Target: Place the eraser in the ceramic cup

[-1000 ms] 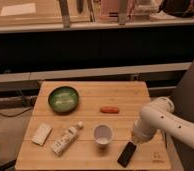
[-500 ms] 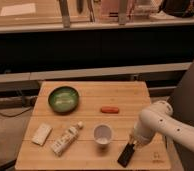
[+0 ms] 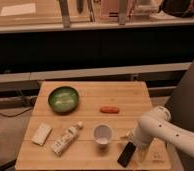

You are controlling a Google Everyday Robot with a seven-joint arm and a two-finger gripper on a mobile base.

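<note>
Hand: the hand [image 3: 132, 147] is sitting low over the front right part of the desk [image 3: 121, 95]. It is above the upper end of the eraser [image 3: 124, 155].
Hand state: wide open, not gripping the eraser.
Arm: the white arm [image 3: 157, 128] is reaching in from the right edge of the view. It is bending down toward the desk and ending at the hand.
Eraser: the black bar is lying at a slant, with its upper end under the hand and its lower end pointing toward the front edge of the desk. It is sitting outside the ceramic cup, just to the right of it and nearer the front. It is resting on the desk.
Ceramic cup: the ceramic cup [image 3: 103, 134] is standing upright with its opening facing up, left of the hand and apart from the eraser.
Orange piece: the small orange oblong [image 3: 109, 109] is lying behind the cup, toward the middle of the desk.
Bottle: a pale bottle [image 3: 66, 139] is lying on its side to the left of the cup.
Pale block: a whitish flat block [image 3: 41, 134] is lying near the left edge, beside the bottle.
Green bowl: the green bowl [image 3: 63, 98] is standing at the back left, well apart from the hand.
Desk: the wooden slatted top is carrying all of these items.
</note>
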